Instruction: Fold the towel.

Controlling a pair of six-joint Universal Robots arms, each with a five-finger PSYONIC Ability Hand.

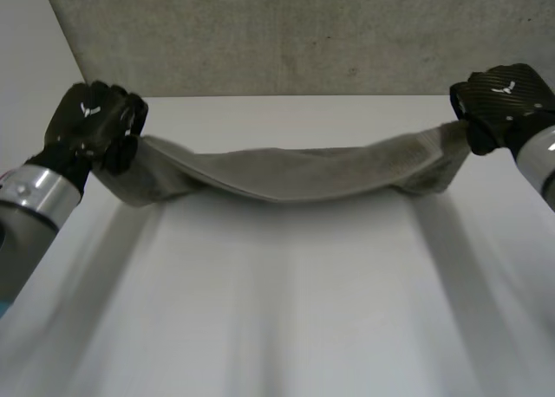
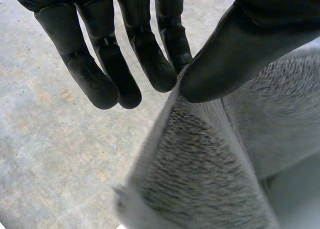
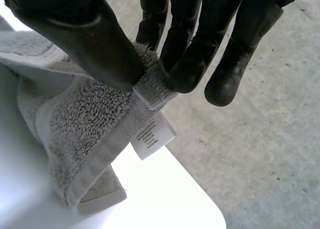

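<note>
You have the left hand [image 1: 94, 124] closed in a pinch on the left end of the grey towel [image 1: 295, 173]. In the left wrist view the thumb presses the towel's top edge against the side of the nearest finger. The other fingers [image 2: 95, 74] hang straight and slightly apart, off the cloth.

The right hand [image 1: 503, 102] grips the right end the same way. In its wrist view the thumb and the fingertips [image 3: 187, 71] clamp the hemmed corner between them, and one outer finger stands free of the cloth. A white care label [image 3: 152, 136] hangs from the hem just below that pinch.

Both hands are at the far corners of the white table [image 1: 277, 310], left and right, well apart. The towel spans the gap between them as a bunched, lengthwise band. It is highest at each hand and sags in the middle, over the far part of the tabletop. You can tell from the head view that the sagging middle hangs clear of the surface. By the right hand, folded layers of the towel hang in the air above the table.

The tabletop is plain white. Past its far edge and corners lies a grey speckled concrete floor [image 3: 260, 139].
</note>
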